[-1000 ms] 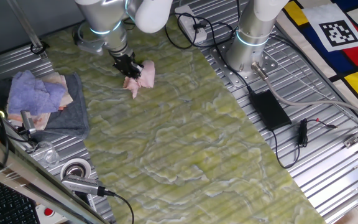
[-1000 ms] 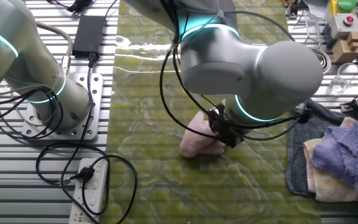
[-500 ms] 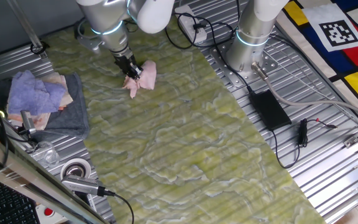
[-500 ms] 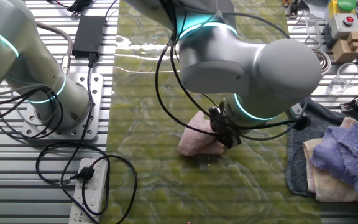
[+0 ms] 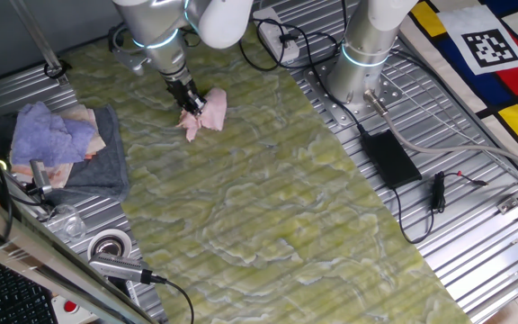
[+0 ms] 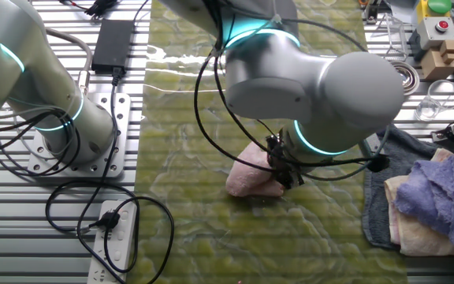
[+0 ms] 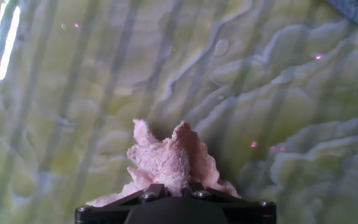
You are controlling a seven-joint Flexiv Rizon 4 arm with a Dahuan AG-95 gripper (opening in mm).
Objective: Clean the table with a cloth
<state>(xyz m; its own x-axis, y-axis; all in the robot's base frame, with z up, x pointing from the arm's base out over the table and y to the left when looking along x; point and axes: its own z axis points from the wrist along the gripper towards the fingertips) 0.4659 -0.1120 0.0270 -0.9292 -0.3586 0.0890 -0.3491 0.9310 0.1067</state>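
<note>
My claw point(image 5: 187, 99) is clamped on the pink cloth point(image 5: 207, 112), pressing it on the green table point(image 5: 268, 198) near the far end. Purple cloth point(image 5: 50, 133) on a grey towel point(image 5: 106, 171) lies well apart.

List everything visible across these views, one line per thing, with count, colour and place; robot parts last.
table: one, yellow-green marbled, running the length of the scene.
cloth: one, pale pink, bunched on the table under the gripper.
towel pile: lavender and pale cloths on a dark grey towel, at the table's edge.
power strip: one, white, on the ribbed metal panel.
power adapter: one, black, on the metal panel beside the second arm's base.
tape roll: one, silvery, near the towel pile.
second arm: one, silver, standing on the metal panel.
gripper: one, black, shut on the cloth.
</note>
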